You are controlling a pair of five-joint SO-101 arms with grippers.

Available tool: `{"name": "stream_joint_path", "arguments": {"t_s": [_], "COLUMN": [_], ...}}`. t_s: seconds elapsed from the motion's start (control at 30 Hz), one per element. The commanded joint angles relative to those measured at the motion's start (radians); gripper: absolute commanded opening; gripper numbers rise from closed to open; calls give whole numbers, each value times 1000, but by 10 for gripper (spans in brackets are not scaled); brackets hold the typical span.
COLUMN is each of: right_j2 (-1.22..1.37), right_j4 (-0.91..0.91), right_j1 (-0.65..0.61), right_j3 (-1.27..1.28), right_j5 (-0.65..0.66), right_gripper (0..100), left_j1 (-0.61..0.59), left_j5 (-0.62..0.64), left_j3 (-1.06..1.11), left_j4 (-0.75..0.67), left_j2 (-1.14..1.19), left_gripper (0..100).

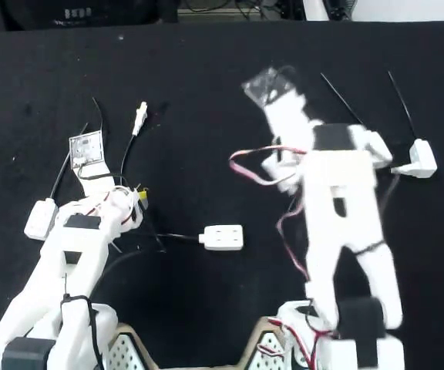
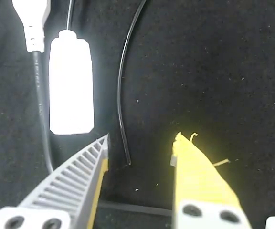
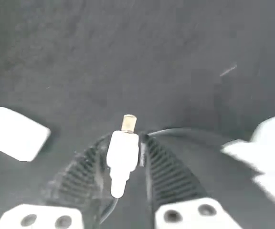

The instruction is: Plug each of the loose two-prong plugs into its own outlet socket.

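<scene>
My right gripper (image 3: 124, 143) is shut on a small white plug (image 3: 123, 152), whose brass-coloured tip points away from the fingers and whose black cord trails off behind. In the high view this gripper (image 1: 272, 89) hangs blurred over the far middle of the black cloth. My left gripper (image 2: 140, 143) is open, with one grey and one yellow finger (image 2: 195, 167), and holds nothing. Just past it lie a white block (image 2: 70, 86) and a thin black cord (image 2: 123, 95). Another white plug (image 1: 139, 117) lies loose at the back left. A white outlet socket (image 1: 223, 237) sits in the middle.
The left arm (image 1: 75, 247) stretches up from the lower left, with a white block (image 1: 41, 218) beside it. A white adapter (image 1: 418, 159) with a black cord lies at the right. Black cords run across the cloth around the left arm.
</scene>
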Motion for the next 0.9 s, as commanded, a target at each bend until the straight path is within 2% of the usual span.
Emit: {"name": "stream_joint_path", "arguments": {"t_s": [0.0, 0.1, 0.27, 0.4, 0.5, 0.63, 0.87], "right_j2": [-94, -96, -96, -96, -102, -102, -104], "right_j4": [23, 25, -17, -270, -468, -491, -451], "right_j1": [18, -3, -44, -81, -80, -61, 8], "right_j3": [-133, -61, 222, 533, 700, 739, 736], "right_j5": [347, 459, 470, 453, 333, 325, 328], "right_gripper": [11, 11, 11, 13, 64, 210, 145], "left_j1": [-8, -8, -8, -8, -8, -8, -8], "left_j5": [0, 0, 0, 0, 0, 0, 0], "left_j3": [-8, -5, -4, -5, -7, -7, -5], "left_j4": [-18, -18, -18, -18, -18, -18, -18], "left_j2": [-23, -28, -28, -28, -25, -25, -28], "left_gripper": [213, 213, 213, 213, 213, 213, 213]}}
